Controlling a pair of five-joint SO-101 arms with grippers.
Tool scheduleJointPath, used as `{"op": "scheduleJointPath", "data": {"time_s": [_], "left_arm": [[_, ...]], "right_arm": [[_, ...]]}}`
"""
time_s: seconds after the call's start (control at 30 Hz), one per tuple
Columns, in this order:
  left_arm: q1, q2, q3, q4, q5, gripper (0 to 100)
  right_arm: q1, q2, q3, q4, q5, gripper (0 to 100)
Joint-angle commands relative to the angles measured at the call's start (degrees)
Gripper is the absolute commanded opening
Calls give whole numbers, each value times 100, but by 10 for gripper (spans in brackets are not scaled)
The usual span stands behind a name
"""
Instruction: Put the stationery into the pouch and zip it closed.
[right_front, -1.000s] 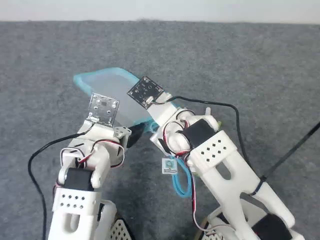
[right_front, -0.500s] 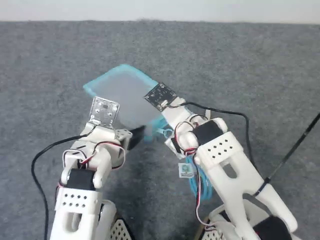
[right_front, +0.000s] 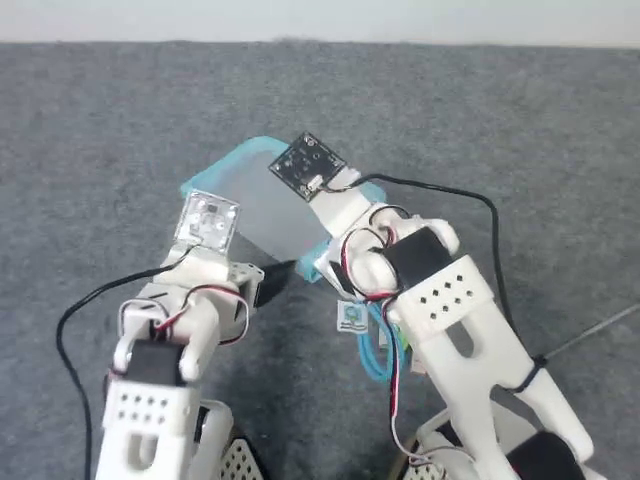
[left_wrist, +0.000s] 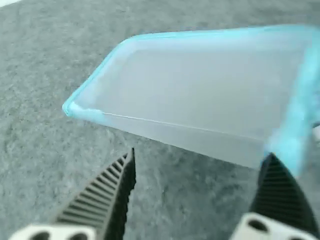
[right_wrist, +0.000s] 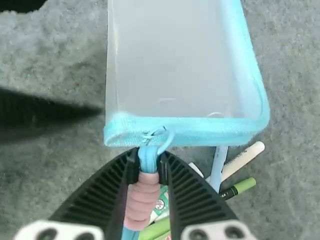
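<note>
Right wrist view — right gripper (right_wrist: 146, 155) pinches strap (right_wrist: 148, 162) on frosted pouch (right_wrist: 170, 60) (left gripper (left_wrist: 201, 154) spread).

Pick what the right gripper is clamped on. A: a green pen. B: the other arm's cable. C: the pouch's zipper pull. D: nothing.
C: in the right wrist view the right gripper is shut on the blue zipper pull at the end of the pouch.

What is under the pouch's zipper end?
A white pen, a green pen and a blue pen poke out from under the pouch. Their other ends are hidden by it and by the right jaws, shut on the zip pull.
</note>
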Motion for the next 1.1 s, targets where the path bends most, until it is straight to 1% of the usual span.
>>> {"op": "scheduleJointPath", "data": {"time_s": [0.0,0.1,0.2,0.43,0.53,0.63,0.73,0.87,1.07], "left_arm": [[273,-1020,-585,853,202,387],[334,-1556,-259,774,114,387],[316,-1556,57,527,-44,387],[273,-536,119,-158,-158,386],[0,-18,119,-571,-185,386],[-62,343,119,-765,-316,386],[-114,536,119,-976,-325,386],[-123,598,127,-1002,-334,386],[-580,615,136,-1266,-264,386]], "right_arm": [[-57,189,-466,13,-149,6],[-110,418,-607,22,-229,6],[-277,409,-651,66,-246,6],[-338,66,-695,154,-237,6],[-338,-57,-695,242,-229,6],[-330,-101,-695,224,-220,6],[-338,-101,-695,242,-220,6],[-330,-119,-695,259,-220,6],[-154,-391,-879,875,132,6]]}}
